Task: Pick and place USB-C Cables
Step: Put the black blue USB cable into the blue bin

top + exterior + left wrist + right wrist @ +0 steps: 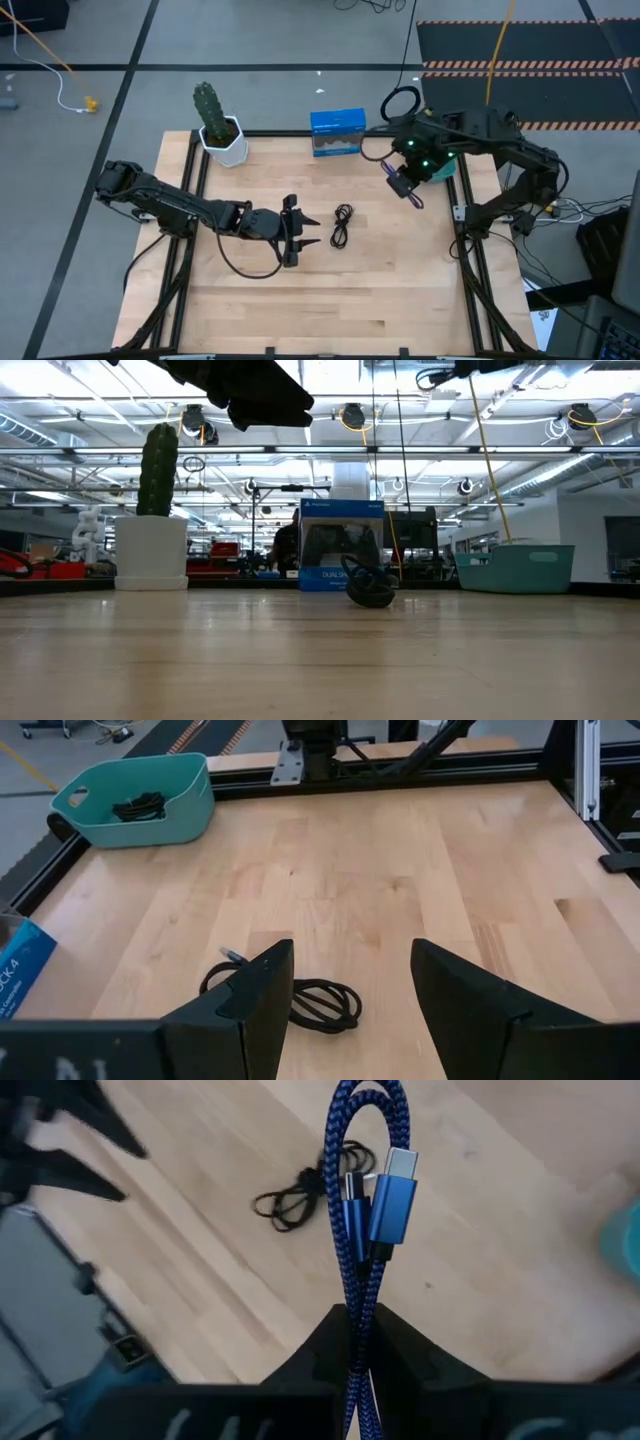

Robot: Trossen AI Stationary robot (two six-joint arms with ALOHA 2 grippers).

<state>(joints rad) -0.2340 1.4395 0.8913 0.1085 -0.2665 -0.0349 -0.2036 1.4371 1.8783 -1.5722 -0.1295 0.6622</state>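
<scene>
A blue-purple USB-C cable (365,1200) is in my right gripper (358,1325), which is shut on it and raised above the table next to the teal bin (443,168). My right arm partly covers the bin in the high view. One black USB-C cable (140,808) lies inside the bin (135,800). Another black cable (342,225) lies bundled flat on the table (300,1000). My left gripper (303,231) is open and hovers just left of it, its fingers (250,1010) pointing at the cable, touching nothing. My right gripper pinches the folded blue-purple bundle between its two fingers, across several strands (352,1295). The looped end (365,1105) and two connectors (395,1195) stick out beyond the fingertips. The cable is lifted clear of the table (411,196).
A white pot with a cactus (218,125) and a blue box (337,132) stand along the far edge. A large black cable ring (400,102) lies beyond the table. Bare wood (330,300) spreads over the near half.
</scene>
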